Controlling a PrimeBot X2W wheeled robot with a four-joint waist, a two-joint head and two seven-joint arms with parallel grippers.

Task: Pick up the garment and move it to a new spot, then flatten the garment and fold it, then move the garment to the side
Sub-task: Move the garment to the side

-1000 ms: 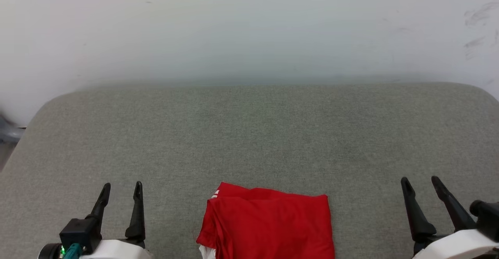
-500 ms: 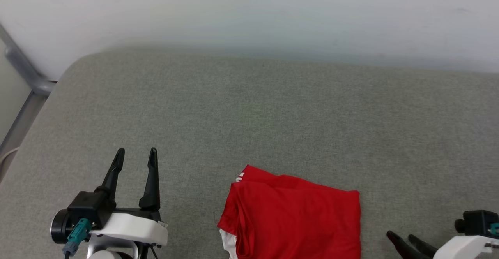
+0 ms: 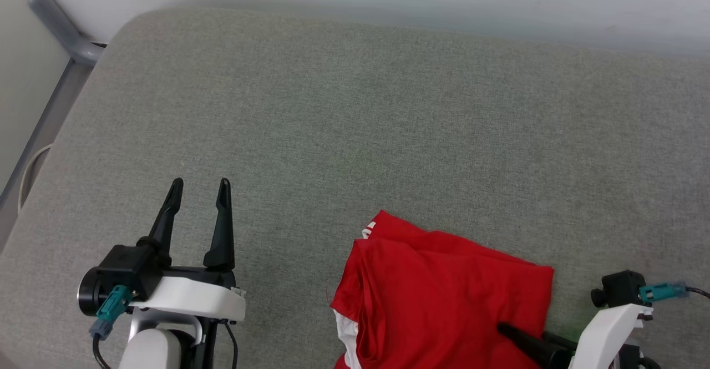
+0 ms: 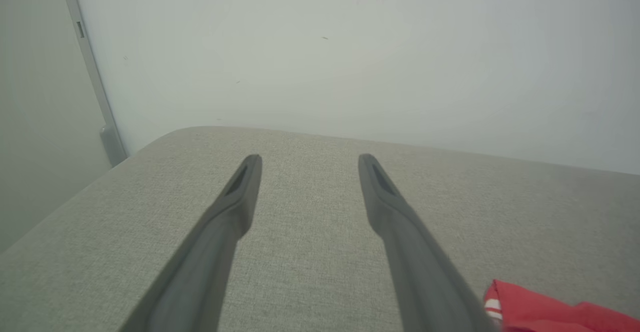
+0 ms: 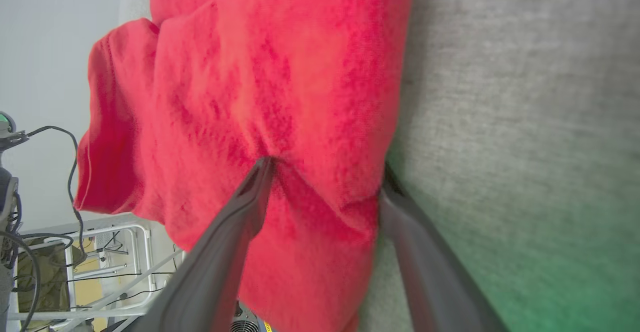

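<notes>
R fingers (image 5: 225, 242), spread wide, have moved in vs. before and now straddle the garment (image 3: 444, 291) edge. L fingers (image 3: 222, 219) stay released over the bench (image 3: 388, 108).

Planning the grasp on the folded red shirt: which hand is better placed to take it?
Right. The right hand straddles an edge of the garment with open fingers, one on the cloth, one beside it. The left hand hovers open over bare cushion, apart from the garment.
</notes>
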